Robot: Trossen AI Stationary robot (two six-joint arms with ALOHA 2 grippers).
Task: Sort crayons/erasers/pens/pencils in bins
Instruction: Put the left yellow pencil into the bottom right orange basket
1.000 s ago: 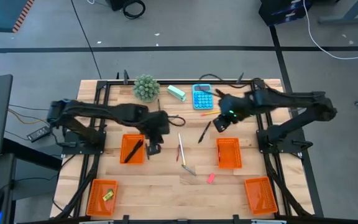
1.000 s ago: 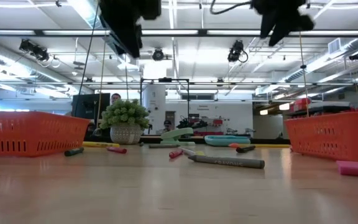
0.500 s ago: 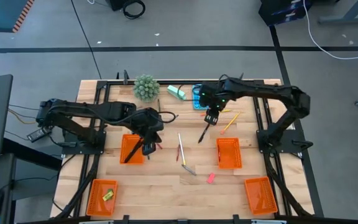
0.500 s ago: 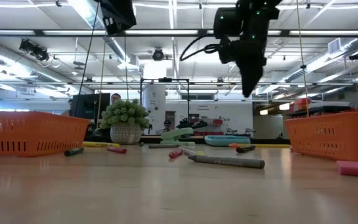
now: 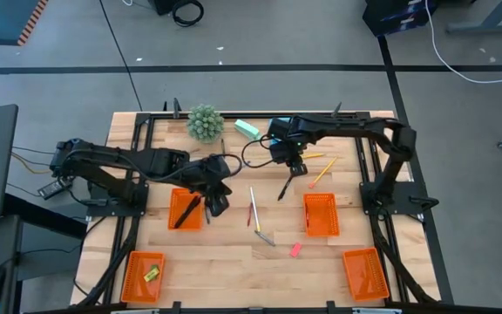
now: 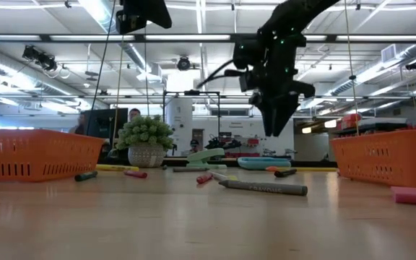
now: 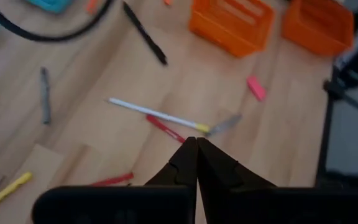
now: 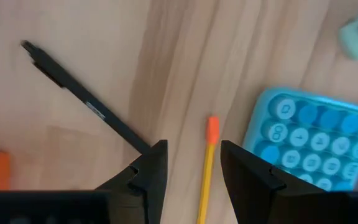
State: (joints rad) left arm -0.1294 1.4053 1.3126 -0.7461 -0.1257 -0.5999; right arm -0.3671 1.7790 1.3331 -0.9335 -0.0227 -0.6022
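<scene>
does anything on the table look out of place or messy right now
Mostly unsorted clutter. A black pen, a white pencil, a grey pen and a pink eraser lie loose on the wood, outside the orange bins. One pen lies askew inside its bin. Nothing looks damaged.

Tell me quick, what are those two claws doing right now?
Left gripper: closed, holding nothing.
Right gripper: open, empty, over a pencil.
</scene>
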